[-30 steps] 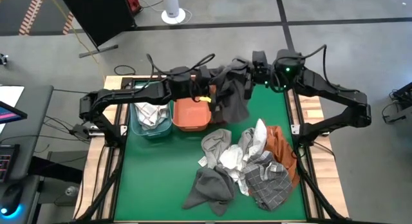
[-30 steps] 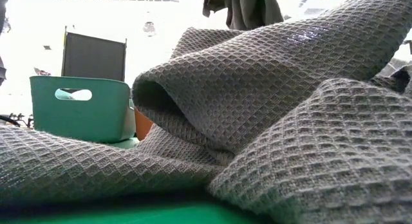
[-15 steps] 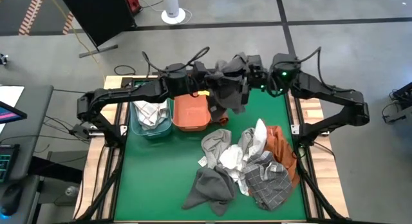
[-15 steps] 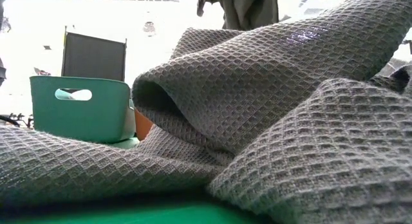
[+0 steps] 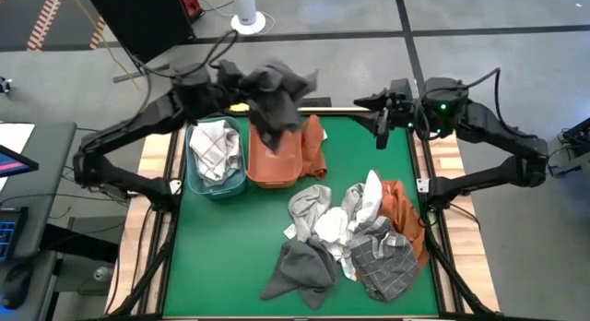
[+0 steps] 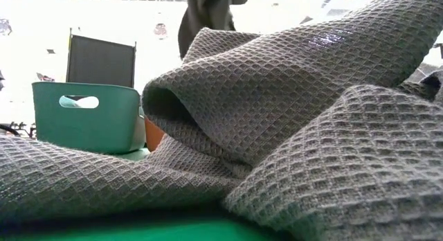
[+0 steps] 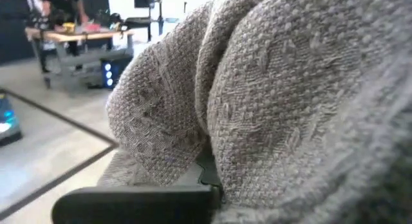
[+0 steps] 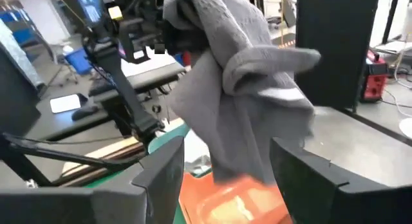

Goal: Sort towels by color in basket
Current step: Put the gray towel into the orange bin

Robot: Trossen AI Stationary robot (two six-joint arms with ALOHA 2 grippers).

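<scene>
Green table [image 5: 230, 266] with two arms. Largest item: the towel pile [image 5: 346, 238], well below and away from both grippers at the near side of the table; white, grey, checked and rust pieces lie tangled and overlapping. Next, two bins under the left gripper [image 5: 241, 81]: a teal bin [image 5: 195, 178] holding a checked towel [image 5: 217, 153], and just beside it an orange bin [image 5: 277, 169] with a rust towel [image 5: 316, 146] lying against its right side.

The left gripper, raised above the far edge of the bins, is clamped on a dark grey towel [image 5: 275, 98]; the cloth hangs in loose folds from the pinch, directly over the orange bin. The right gripper [image 5: 383, 113] stands off to the side, facing the hanging towel across a clear gap, its fingers [image 8: 161, 179] spread apart and empty.

Handling, judged: the towels are light, soft and limp, with a coarse waffle weave that should resist slipping. A pinch on a raised fold or a free corner should lift one piece; a grab at the middle of the pile risks dragging neighbours along. Nothing here looks fragile
</scene>
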